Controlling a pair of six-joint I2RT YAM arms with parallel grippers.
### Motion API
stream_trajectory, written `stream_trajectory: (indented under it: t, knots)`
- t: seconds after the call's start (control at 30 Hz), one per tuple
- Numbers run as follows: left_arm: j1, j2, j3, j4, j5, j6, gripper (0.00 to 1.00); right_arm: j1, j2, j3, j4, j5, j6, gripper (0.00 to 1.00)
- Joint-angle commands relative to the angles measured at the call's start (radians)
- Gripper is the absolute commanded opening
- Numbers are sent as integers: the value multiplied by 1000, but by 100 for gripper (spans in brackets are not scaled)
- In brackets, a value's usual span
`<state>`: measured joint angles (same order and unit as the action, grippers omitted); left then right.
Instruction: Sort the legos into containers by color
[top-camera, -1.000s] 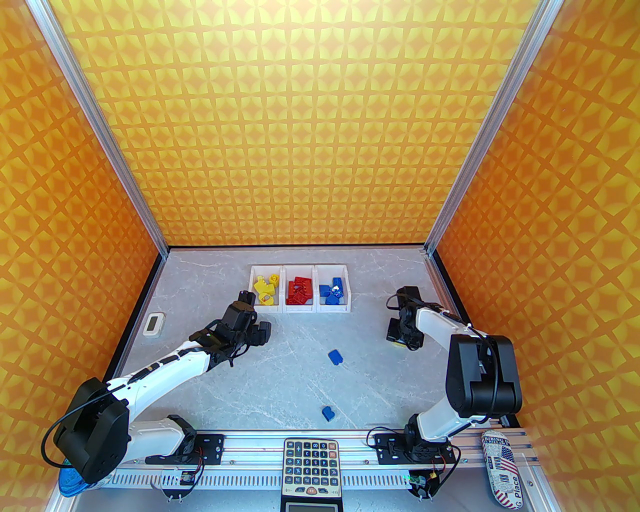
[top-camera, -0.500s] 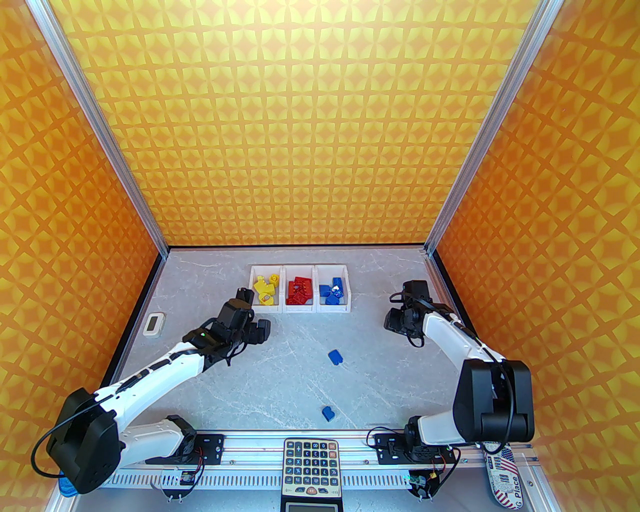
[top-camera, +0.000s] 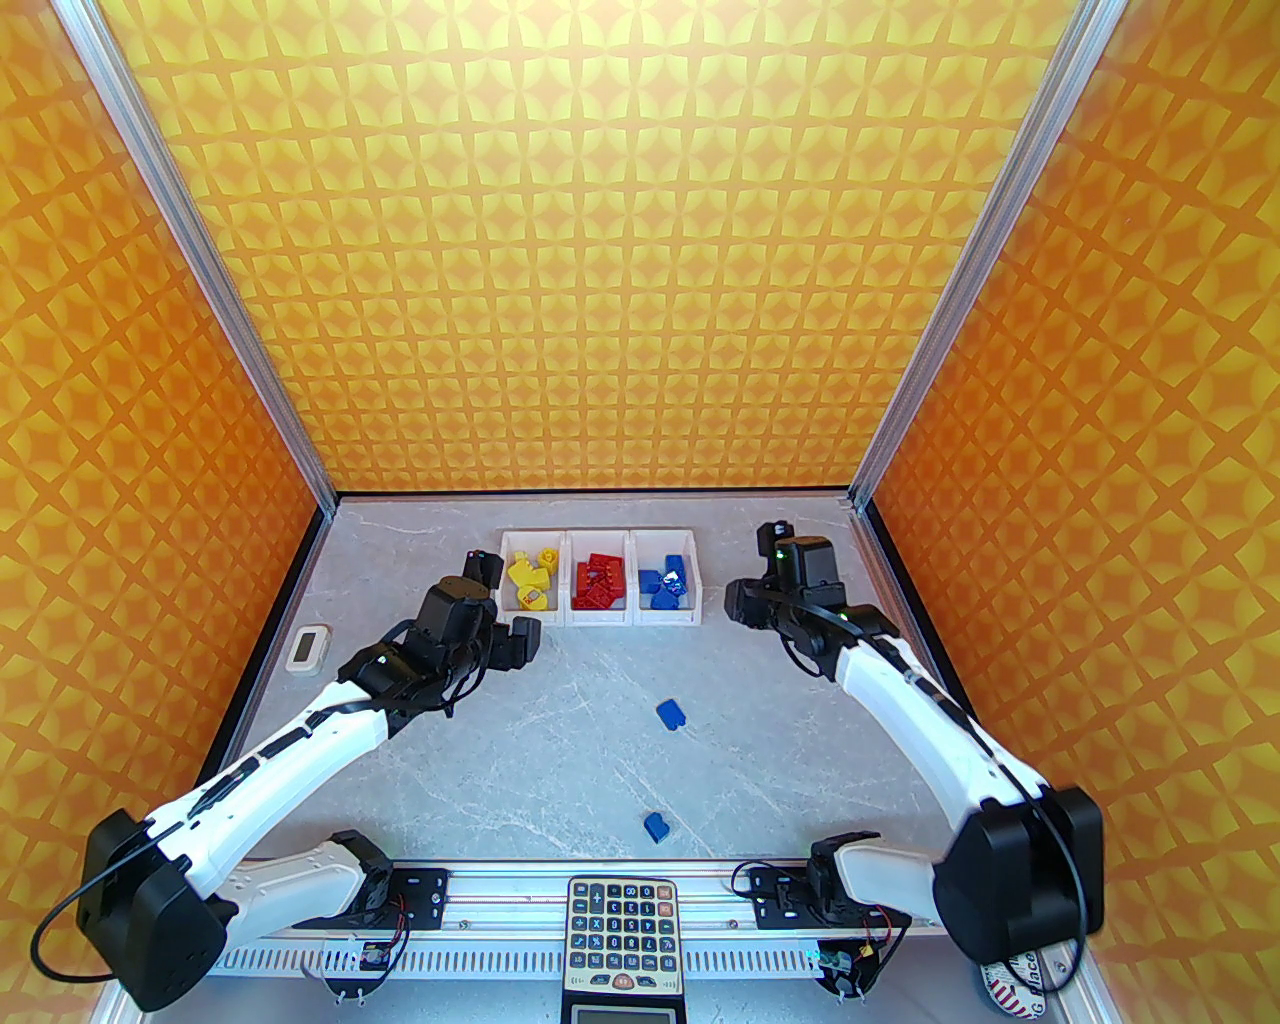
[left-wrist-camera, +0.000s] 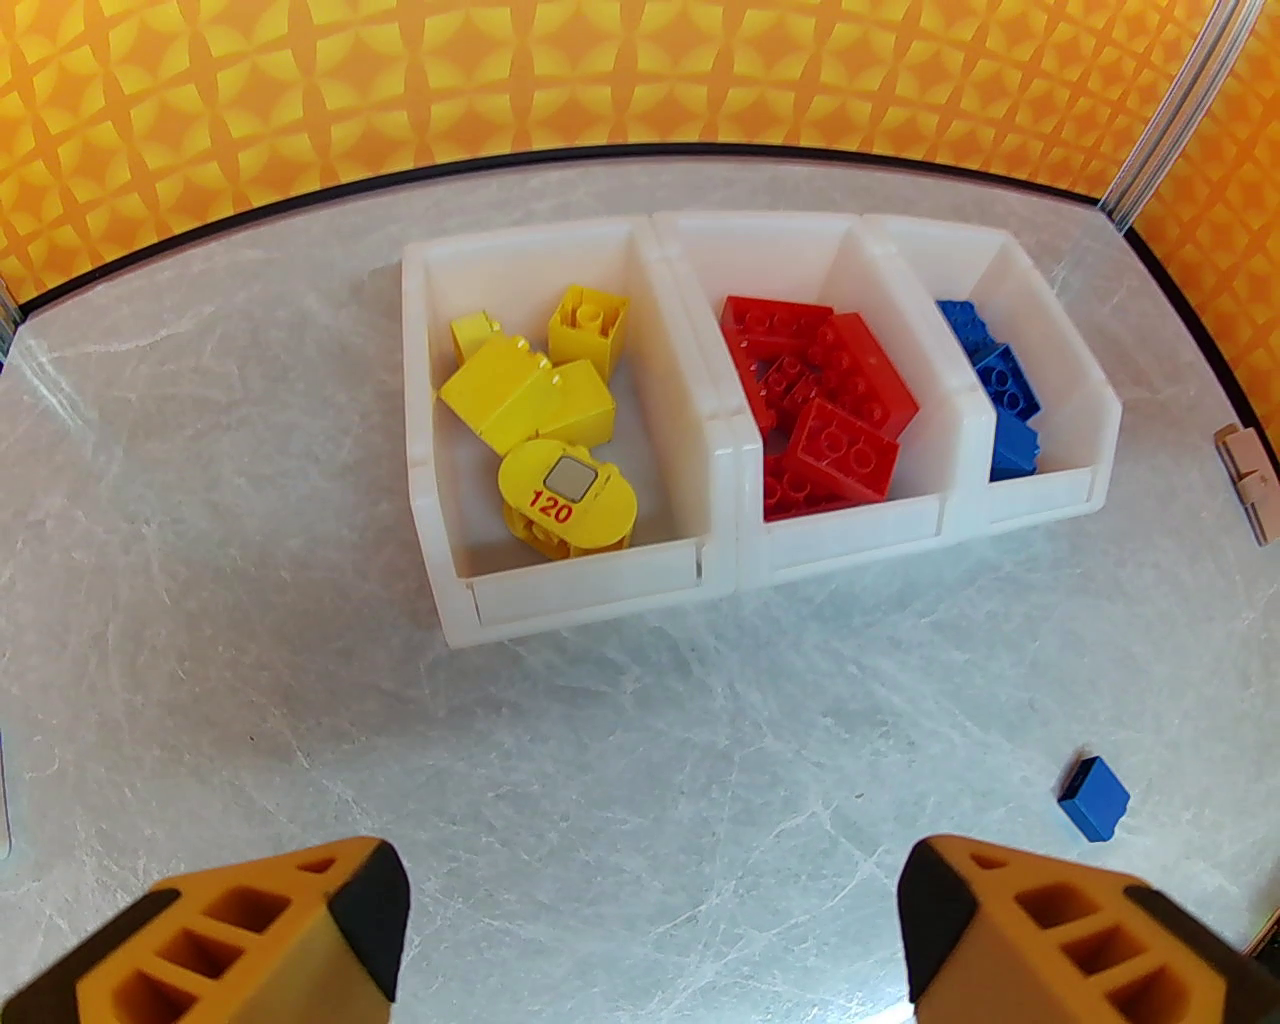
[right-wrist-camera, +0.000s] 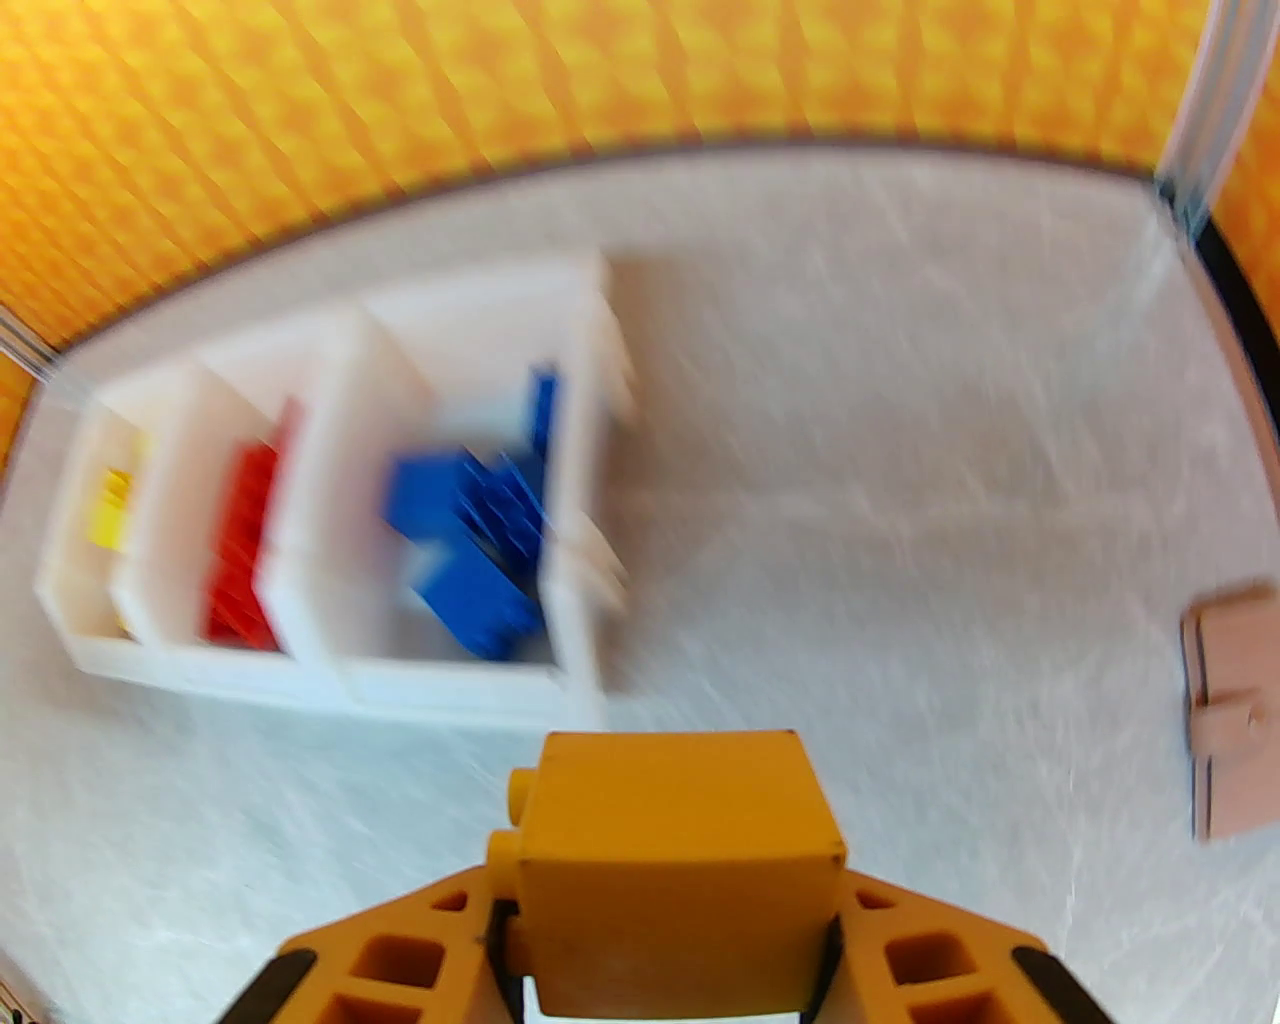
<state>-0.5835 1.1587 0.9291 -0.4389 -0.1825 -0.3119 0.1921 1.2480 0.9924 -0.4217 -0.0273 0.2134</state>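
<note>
At the near edge of the table, past the calculator (top-camera: 620, 935), the nearest unsorted piece is a small blue brick (top-camera: 656, 826) lying alone on the grey marbled table (top-camera: 560, 760). A second blue brick (top-camera: 670, 713) lies farther in, well apart from the first and short of the bins. These two are the only loose legos visible on the surface.

Beyond them to the left, the left gripper (left-wrist-camera: 655, 910) hangs above bare table in front of the bins. Its jaws are spread wide and hold nothing. The second blue brick sits off to its right in the left wrist view.

To the right, the right gripper (right-wrist-camera: 668, 930) is clamped on a yellow brick (right-wrist-camera: 680, 800), carried above the table near the right end of the bin row. The right wrist view is blurred, but the grip on the brick is plain. A pinkish-brown pad (right-wrist-camera: 1235, 710) lies farther right.

At the far side stand the containers (top-camera: 600, 617), three joined white bins. The left bin (left-wrist-camera: 580, 600) holds yellow legos (left-wrist-camera: 530, 395), among them a rounded piece marked 120 (left-wrist-camera: 568, 495). The middle bin (left-wrist-camera: 850, 540) holds a heap of red legos (left-wrist-camera: 830, 400). The right bin (left-wrist-camera: 1040, 495) holds blue legos (left-wrist-camera: 1000, 400). No colour looks misplaced.

The sorting appears nearly done. What is left is to drop the held yellow brick into the left bin, at the opposite end of the row from the right gripper, and to fetch both blue bricks to the right bin.
</note>
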Motion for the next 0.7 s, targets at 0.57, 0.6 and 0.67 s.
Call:
stream_trajectory:
  t: [0.57,0.6,0.67]
  knots:
    - [14,-64,-27,-5,26,16,86,299,250,232,167,-23,-86,27]
    - [15,-61,-26,-4,25,16,86,319,285,260,171,-19,-86,27]
    - [15,-60,-25,-7,26,8,86,355,359,320,175,-12,-81,27]
